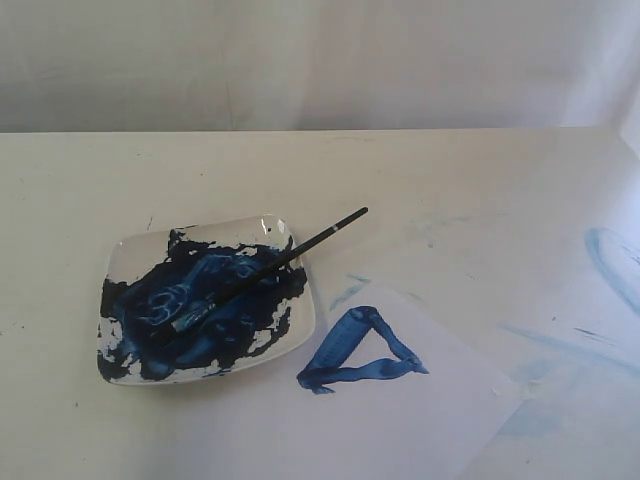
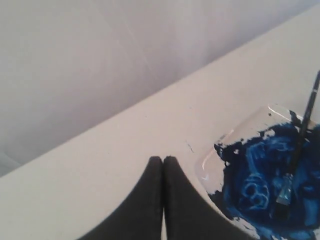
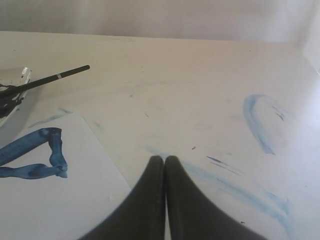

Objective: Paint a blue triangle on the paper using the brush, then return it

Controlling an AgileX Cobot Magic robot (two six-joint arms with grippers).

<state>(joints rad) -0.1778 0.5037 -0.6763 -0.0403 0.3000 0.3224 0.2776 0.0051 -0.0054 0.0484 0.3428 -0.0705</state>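
The brush (image 1: pixel 270 268) lies across the paint-smeared dish (image 1: pixel 130 245) at lower left of the exterior view, bristles in the blue paint, handle projecting past the rim toward upper right. The blue triangle (image 1: pixel 340 345) is on the paper (image 1: pixel 420 430) at lower centre, just beside the dish. The left gripper (image 2: pixel 163 159) and right gripper (image 3: pixel 164 158) are both closed and empty.

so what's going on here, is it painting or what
Nothing is being handled right now. The blue triangle is painted on the paper, and the brush lies in the paint-smeared dish, its handle sticking out over the rim. Both claws are shut and empty: the left claw high above the table, the right claw over the table beside the paper.
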